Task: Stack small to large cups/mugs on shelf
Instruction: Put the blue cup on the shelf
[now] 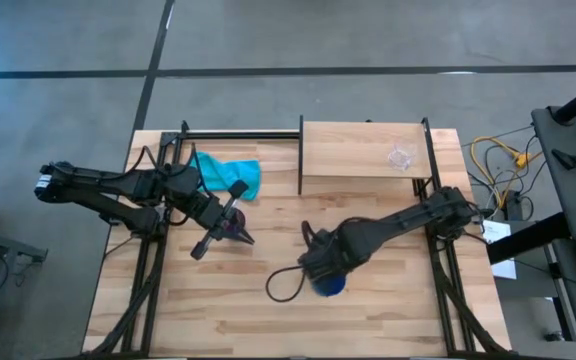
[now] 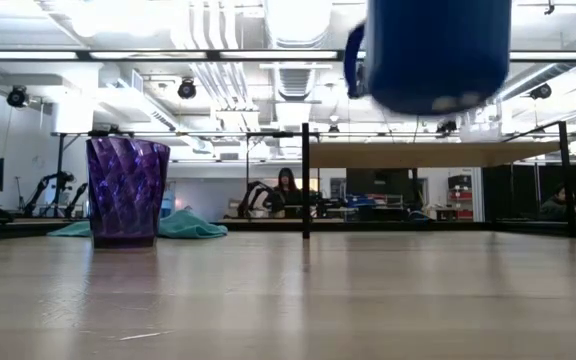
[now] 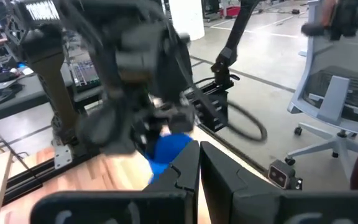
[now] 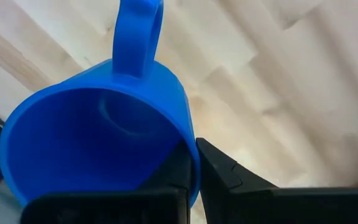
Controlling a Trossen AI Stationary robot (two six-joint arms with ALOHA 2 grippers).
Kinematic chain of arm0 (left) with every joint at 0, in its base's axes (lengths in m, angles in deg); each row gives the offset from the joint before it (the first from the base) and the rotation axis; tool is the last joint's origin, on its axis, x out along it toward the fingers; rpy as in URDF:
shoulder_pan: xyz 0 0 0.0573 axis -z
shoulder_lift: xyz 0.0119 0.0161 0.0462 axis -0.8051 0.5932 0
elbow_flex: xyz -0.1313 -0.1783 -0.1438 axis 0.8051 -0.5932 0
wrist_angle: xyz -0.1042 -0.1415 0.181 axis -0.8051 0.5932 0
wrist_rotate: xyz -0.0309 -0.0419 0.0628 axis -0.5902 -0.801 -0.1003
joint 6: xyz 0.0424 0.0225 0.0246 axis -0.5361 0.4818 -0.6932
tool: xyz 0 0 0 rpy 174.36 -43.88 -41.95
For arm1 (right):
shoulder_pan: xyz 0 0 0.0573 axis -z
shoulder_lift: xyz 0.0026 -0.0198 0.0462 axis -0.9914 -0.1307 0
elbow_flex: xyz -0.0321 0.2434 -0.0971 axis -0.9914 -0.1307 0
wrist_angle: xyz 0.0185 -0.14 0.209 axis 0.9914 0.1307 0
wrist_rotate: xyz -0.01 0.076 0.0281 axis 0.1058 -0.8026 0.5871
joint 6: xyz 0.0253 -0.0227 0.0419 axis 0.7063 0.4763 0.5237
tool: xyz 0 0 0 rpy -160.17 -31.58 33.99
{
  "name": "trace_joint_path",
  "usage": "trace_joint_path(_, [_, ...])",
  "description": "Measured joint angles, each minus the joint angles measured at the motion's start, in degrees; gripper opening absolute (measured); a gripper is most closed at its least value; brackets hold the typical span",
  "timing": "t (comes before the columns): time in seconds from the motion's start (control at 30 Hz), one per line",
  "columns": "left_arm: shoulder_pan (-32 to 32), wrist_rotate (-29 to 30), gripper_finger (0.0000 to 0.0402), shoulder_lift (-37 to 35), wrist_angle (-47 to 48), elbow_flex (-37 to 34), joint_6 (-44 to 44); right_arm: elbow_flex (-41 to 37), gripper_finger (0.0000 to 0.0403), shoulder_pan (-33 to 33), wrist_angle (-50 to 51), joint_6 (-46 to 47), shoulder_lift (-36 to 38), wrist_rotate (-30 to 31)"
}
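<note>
My right gripper [image 1: 324, 276] is shut on the bright blue handled mug [image 4: 98, 130], which hangs high above the tabletop in the low view [image 2: 433, 50]. The purple ribbed tumbler [image 2: 128, 190] stands upright on its base on the table; in the high view it shows dark beside my left gripper [image 1: 236, 232]. My left gripper [image 3: 199, 180] is shut, holds nothing and points toward the right arm. The small clear cup [image 1: 400, 157] stands on the light-wood shelf [image 1: 358, 150]. My right gripper pinches the blue mug's rim wall [image 4: 190, 155], one finger inside the mug and one outside, about a quarter turn round from the handle [image 4: 138, 31]. The mug is lifted clear of the table, its bottom well above the tabletop in the low view.
A teal cloth [image 1: 230, 172] lies crumpled on the table's far left, behind the tumbler. A black cable [image 1: 286, 285] loops beside the right gripper. Black shelf posts [image 2: 305, 180] stand at the table's far middle. Bare wood lies along the near edge.
</note>
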Motion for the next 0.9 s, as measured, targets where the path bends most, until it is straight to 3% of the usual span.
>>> trace_joint_path(0.2, [-0.02,4.57,0.0,0.0,-0.02,-0.01,-0.03,6.55,0.0012,0.76,1.72,-7.6,2.74,7.71])
trace_joint_path(0.43, [-0.02,12.67,0.0,0.02,-0.13,-0.06,0.01,5.88,0.0012,3.15,1.38,-9.45,7.67,13.85])
trace_joint_path(0.57, [-0.02,16.05,0.0,0.02,-0.13,-0.06,0.05,3.0,0.0012,4.78,1.47,-11.74,10.91,13.91])
trace_joint_path(0.9, [-0.04,16.2,0.0,0.02,-0.65,-0.06,0.12,-11.66,0.0013,10.4,1.58,-12.81,25.35,13.94])
